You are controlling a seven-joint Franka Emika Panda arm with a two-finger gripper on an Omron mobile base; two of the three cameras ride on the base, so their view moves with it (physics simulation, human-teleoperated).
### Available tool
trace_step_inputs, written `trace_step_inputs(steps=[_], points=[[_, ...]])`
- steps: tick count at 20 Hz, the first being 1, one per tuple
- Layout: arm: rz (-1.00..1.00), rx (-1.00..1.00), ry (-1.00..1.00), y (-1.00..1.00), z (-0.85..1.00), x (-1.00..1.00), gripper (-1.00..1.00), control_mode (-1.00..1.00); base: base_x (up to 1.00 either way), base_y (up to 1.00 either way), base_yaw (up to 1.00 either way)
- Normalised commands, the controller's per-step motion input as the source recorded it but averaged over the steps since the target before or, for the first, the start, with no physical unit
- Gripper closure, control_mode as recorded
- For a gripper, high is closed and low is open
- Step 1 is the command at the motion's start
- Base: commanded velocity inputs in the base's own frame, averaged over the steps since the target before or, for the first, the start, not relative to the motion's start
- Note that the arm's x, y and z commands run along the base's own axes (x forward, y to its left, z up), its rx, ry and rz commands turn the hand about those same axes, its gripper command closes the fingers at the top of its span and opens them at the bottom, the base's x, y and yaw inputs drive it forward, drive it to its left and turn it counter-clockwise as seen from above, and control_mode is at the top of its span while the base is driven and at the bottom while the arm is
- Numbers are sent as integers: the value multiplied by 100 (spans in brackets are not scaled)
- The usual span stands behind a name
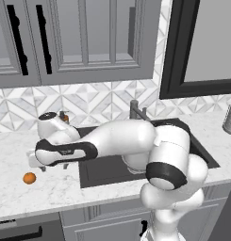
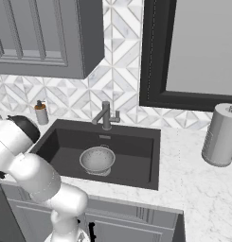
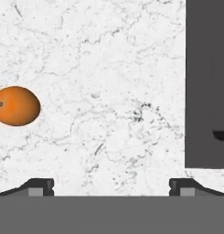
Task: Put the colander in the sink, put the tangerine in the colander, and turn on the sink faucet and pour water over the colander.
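While my arm folds low to the left over the marble counter (image 1: 51, 188), my gripper (image 3: 111, 185) points straight down at bare stone, fingers spread wide and holding nothing. Off to one side of them lies the tangerine (image 3: 16, 105), apart from both tips. Farther off, the colander (image 2: 97, 159) sits upright in the sink (image 2: 136, 165), below the sink faucet (image 2: 106, 116).

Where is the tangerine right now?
The tangerine lies on the marble counter left of the sink, near the front edge; the hand view shows it at left.
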Motion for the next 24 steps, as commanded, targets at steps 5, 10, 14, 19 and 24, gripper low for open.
trace_step_inputs(steps=[5,10,14,19,24], points=[[3,0,0,63,-14,24,-100,-100,0,0,0],[3,0,0,63,-37,30,-100,-100,0,0,0],[2,0,0,30,-9,11,-100,-100,0,0,0],[0,0,0,4,30,0,-100,-100,0,0,0],[0,0,2,13,44,0,-100,-100,0,0,0]])
